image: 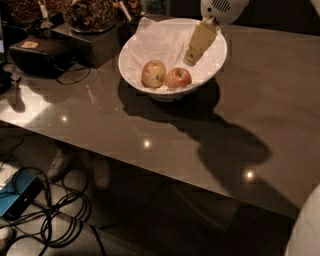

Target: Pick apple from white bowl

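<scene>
The white bowl (210, 67) stands on the brown table (260, 110) at the back, lined with crinkled white paper. Two apples lie side by side in its front part. The apple (178, 78), the redder one, is on the right; a paler, yellower apple (153, 73) is on the left, touching or nearly touching it. My gripper (191, 59) comes down from the white arm head (222, 9) at the top edge. It hangs over the bowl's inside, just above and to the right of the red apple, apart from it.
A black box with a cable (37, 52) sits at the table's left. Dark containers of snacks (92, 15) stand behind the bowl's left side. The table's front edge runs diagonally; below it lie cables (60, 220), a blue device (17, 192) and shoes (60, 165).
</scene>
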`<state>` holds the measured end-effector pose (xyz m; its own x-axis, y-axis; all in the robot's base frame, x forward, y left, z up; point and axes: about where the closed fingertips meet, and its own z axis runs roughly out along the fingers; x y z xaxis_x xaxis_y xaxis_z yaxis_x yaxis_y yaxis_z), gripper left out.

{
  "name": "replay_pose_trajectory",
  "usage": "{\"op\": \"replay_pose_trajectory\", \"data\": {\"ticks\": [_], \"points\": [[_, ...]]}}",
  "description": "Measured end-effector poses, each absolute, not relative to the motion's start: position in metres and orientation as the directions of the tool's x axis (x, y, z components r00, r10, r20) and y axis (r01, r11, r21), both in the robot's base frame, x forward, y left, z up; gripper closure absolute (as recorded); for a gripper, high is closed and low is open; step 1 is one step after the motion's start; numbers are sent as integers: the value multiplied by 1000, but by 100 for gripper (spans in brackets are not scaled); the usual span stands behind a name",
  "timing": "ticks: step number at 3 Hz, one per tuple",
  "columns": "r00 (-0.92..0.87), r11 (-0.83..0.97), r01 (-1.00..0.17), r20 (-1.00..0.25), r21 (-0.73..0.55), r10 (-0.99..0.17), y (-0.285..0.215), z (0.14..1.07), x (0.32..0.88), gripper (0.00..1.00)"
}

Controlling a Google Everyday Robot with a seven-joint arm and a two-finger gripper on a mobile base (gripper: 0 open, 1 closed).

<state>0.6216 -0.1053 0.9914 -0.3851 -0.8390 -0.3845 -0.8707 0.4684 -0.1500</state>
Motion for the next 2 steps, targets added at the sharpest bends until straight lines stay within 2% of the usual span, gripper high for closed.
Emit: {"op": "replay_pose_trajectory", "data": {"ticks": [2], "points": [[-401,467,-875,-348,-128,-847,-96,971,634,29]]}}
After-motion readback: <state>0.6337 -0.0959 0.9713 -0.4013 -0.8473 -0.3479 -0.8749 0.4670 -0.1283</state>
